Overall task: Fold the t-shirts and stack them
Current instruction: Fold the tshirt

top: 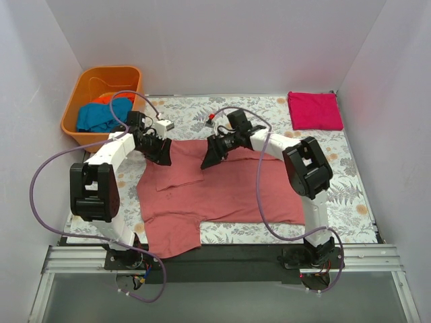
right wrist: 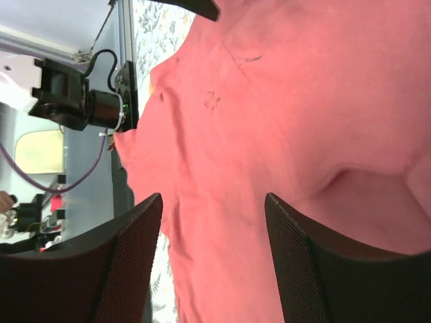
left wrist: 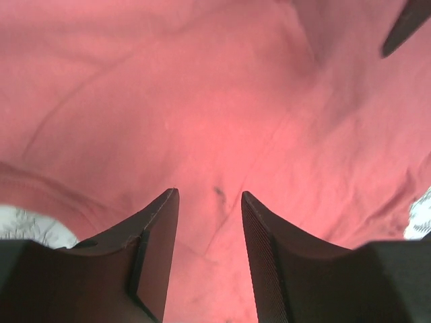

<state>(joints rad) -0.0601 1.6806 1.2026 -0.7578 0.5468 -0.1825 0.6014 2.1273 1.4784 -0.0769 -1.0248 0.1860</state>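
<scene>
The red shirt [top: 222,192] is lying spread across the middle of the counter [top: 350,188], with one sleeve reaching toward the near edge and its far edge doubled over in a flap. The left end effector [top: 161,156] is pointing down at the shirt's far left corner, its fingers standing apart with only red cloth showing between them. The right end effector [top: 210,159] is hanging over the far edge near the middle, and its fingers are also spread with nothing gripped. The right tip is not touching the cloth; whether the left tip is touching it cannot be told. The pink shirt [top: 314,111] is sitting folded at the far right corner. The teal shirt [top: 101,116] and orange shirt [top: 104,98] are lying bunched in the tub [top: 74,114] at far left.
</scene>
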